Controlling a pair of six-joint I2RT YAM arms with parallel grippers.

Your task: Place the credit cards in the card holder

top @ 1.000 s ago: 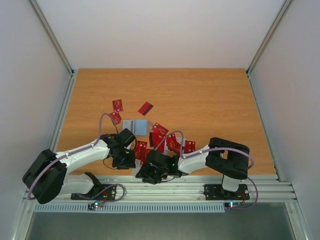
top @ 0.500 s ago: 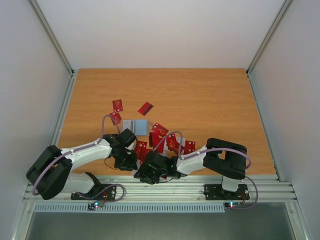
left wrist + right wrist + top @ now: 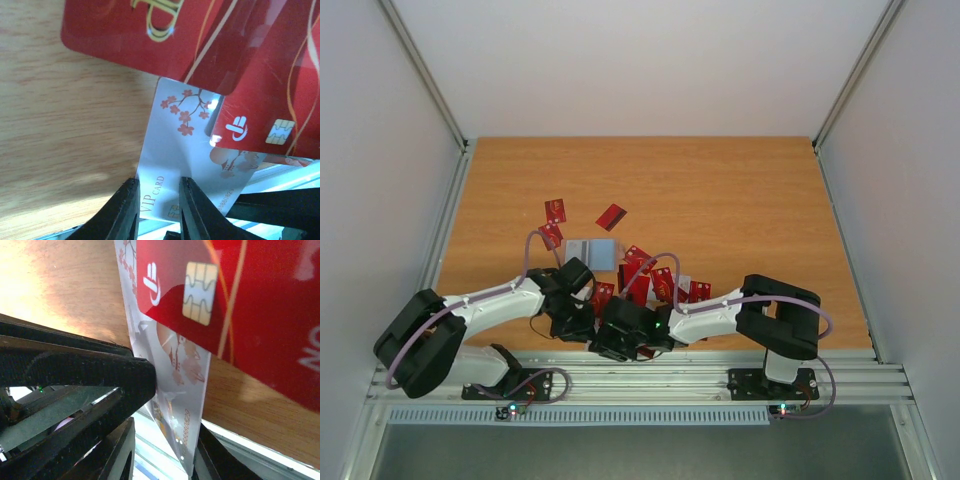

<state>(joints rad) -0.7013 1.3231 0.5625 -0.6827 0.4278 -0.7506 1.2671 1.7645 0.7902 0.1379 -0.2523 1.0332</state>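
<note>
Red credit cards (image 3: pixel 660 282) lie strewn over the near middle of the wooden table, three more further back (image 3: pixel 611 216). The grey-faced card holder (image 3: pixel 592 252) lies flat behind them, touched by neither gripper. My left gripper (image 3: pixel 582 325) and right gripper (image 3: pixel 610 335) meet at the near table edge. In the left wrist view my left gripper (image 3: pixel 158 182) is part open over a corner of a white VIP credit card (image 3: pixel 175 145), tilted up over the rail. My right gripper (image 3: pixel 167 440) straddles that card (image 3: pixel 185 385); its right finger (image 3: pixel 206 460) touches the card's edge, the left one stands clear.
Red cards (image 3: pixel 150 30) overlap the white card's far end. The aluminium rail (image 3: pixel 720 375) runs close beside both grippers. White walls with metal posts (image 3: pixel 450 200) flank the table.
My right gripper has narrowed its jaws around the white card. The left gripper's jaws have closed in on the card.
</note>
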